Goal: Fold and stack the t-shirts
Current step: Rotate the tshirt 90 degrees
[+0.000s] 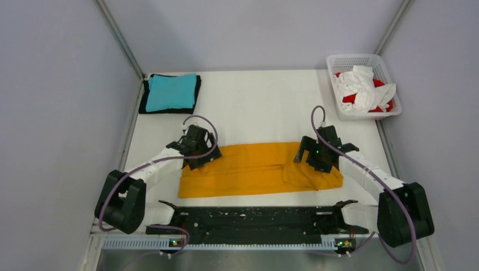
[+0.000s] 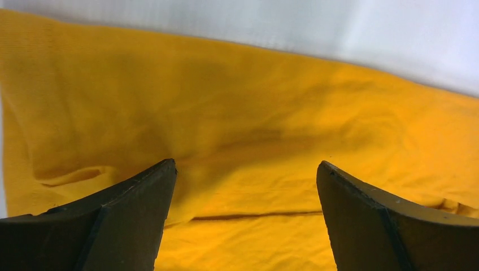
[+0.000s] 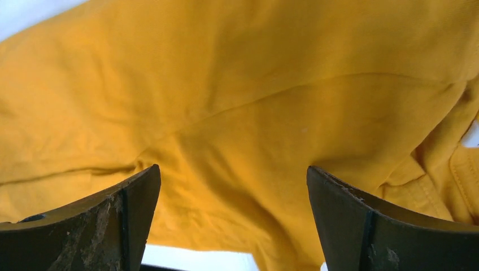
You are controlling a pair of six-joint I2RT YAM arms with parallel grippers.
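Note:
An orange-yellow t-shirt [image 1: 257, 169] lies folded into a long band across the table's near middle. My left gripper [image 1: 199, 151] hovers over its left end, jaws wide open and empty; the cloth fills the left wrist view [image 2: 243, 130]. My right gripper [image 1: 313, 155] is over the shirt's right end, jaws wide open and empty above the cloth [image 3: 237, 96]. A folded teal t-shirt [image 1: 170, 91] lies on a folded black one [image 1: 197, 95] at the back left. White [image 1: 361, 84] and red [image 1: 379, 90] shirts lie crumpled in the basket.
A white lattice basket [image 1: 334, 62] stands at the back right corner. Grey walls close in the table on the left, back and right. A black rail [image 1: 248, 217] runs along the near edge between the arm bases.

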